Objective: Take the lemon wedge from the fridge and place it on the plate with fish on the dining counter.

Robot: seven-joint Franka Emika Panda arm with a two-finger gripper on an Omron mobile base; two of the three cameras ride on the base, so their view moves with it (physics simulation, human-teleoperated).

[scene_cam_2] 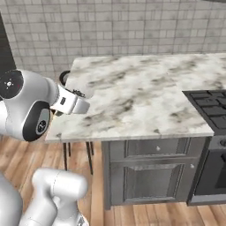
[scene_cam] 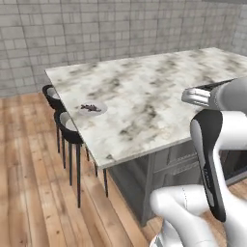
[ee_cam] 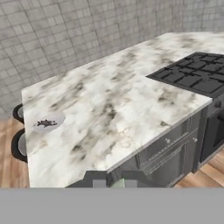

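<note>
Marble table [scene_cam: 159,96] | plate [scene_cam: 92,109] with fish [scene_cam: 90,107] by far edge | claw [ee_cam: 117,183] clenched, pale sliver between tips (lemon wedge, probably) | light, slippery; pinch rind.

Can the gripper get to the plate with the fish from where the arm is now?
Probably not yet. The plate sits near the far stool-side edge of the dining counter, with nothing on the bare marble in the way, but it looks far off.

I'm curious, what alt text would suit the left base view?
A small round pale plate holding a slim brownish fish sits near the left edge of a large white-and-grey marble counter. Black stools stand beside it; the white robot arm rises lower right.
</note>
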